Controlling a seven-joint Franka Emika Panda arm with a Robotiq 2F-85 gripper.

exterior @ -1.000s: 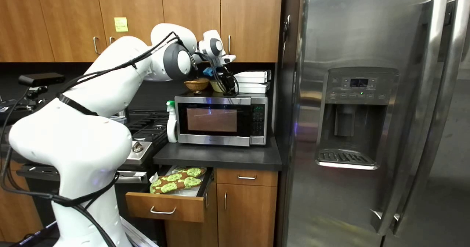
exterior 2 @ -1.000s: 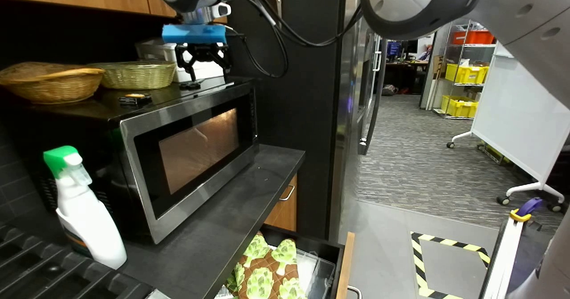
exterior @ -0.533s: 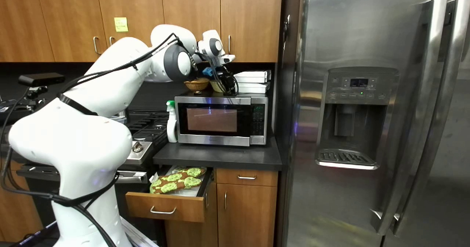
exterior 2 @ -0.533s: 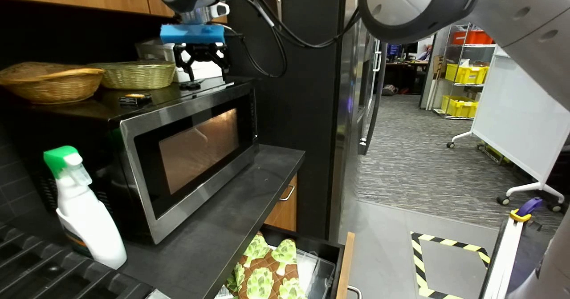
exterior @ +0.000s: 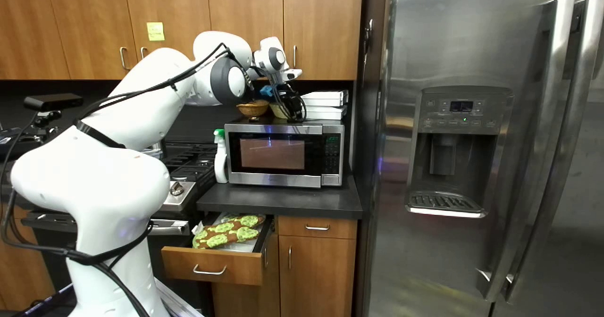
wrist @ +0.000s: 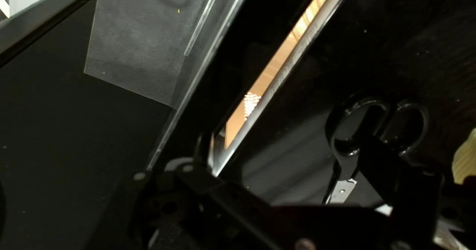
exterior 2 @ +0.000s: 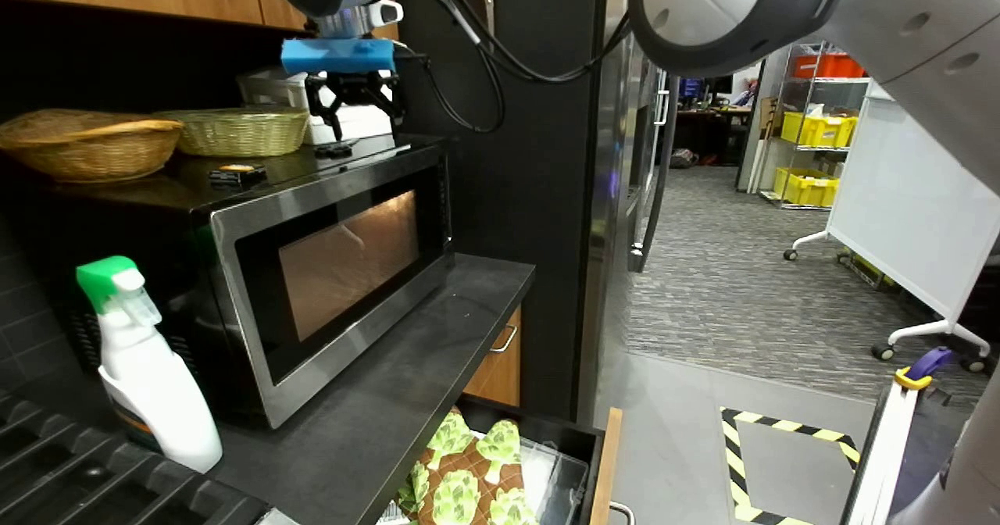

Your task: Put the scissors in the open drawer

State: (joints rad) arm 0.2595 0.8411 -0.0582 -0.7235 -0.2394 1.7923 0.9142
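Wrist view: one pair of scissors (wrist: 346, 168), black loops and a pale metal blade partly covered, lying on top of the microwave (wrist: 286, 160). One end effector (wrist: 285, 142), fingers set wide apart; one finger blocks part of the scissors from this angle, and I cannot tell whether they touch. Loops clear here alone. In an exterior view the scissors (exterior 2: 333, 150) are a small dark shape beneath the end effector, which carries a blue block (exterior 2: 338, 56); in an exterior view crowded by cables (exterior: 293, 105), I cannot make them out.

One drawer (exterior: 212, 266), pulled out beneath the desk (exterior: 278, 198), seen in both exterior views, holding a brown cloth (exterior: 229, 233) printed with green artichokes. In an exterior view, a clear tray (exterior 2: 564, 487) next to the cloth.

Desk: dark, flat, bearing the microwave and, just beside it, one white spray bottle (exterior 2: 160, 400), green-topped, upright. On the microwave: a brown basket (exterior 2: 98, 150), a pale green basket (exterior 2: 242, 134), stacked white containers (exterior: 324, 105), one small black item (exterior 2: 234, 176) with an orange top.

Room: wooden cabinets (exterior: 245, 15) overhead, one with a yellow note (exterior: 155, 31); a stove (exterior: 188, 163); a steel fridge (exterior: 472, 48) with a dispenser (exterior: 455, 152). In an exterior view alone: gray carpet (exterior 2: 703, 298), a wheeled whiteboard (exterior 2: 906, 197), yellow bins (exterior 2: 818, 130) and a red bin (exterior 2: 830, 66), striped tape (exterior 2: 735, 462).
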